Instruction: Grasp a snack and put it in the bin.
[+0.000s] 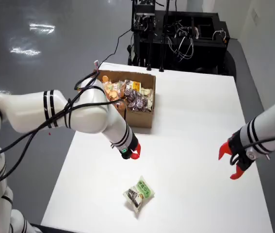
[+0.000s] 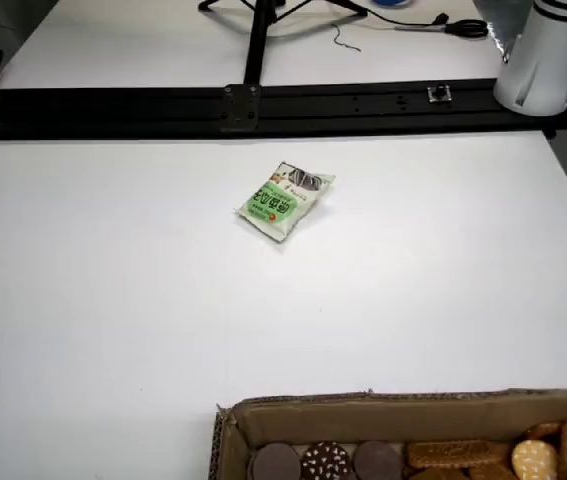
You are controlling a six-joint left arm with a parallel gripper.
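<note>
A green and white snack packet (image 1: 139, 194) lies flat on the white table (image 1: 195, 121) near its front edge in the view from above. The view from behind the box shows the same packet (image 2: 285, 200) lying alone on the tabletop. The left arm's gripper (image 1: 134, 153) hangs a little beyond the packet, toward the box, and is not touching it. Its red fingertips overlap from this angle, so the gap between them does not show. An open cardboard box (image 1: 149, 104) full of snacks stands at the table's far left.
A second arm at the right holds its red-fingered gripper (image 1: 232, 162) open above the table's right side. A black rail (image 2: 263, 105) and the white arm bases (image 2: 548, 55) run along the table's front edge. Biscuits fill the box (image 2: 363, 408) nearest that view.
</note>
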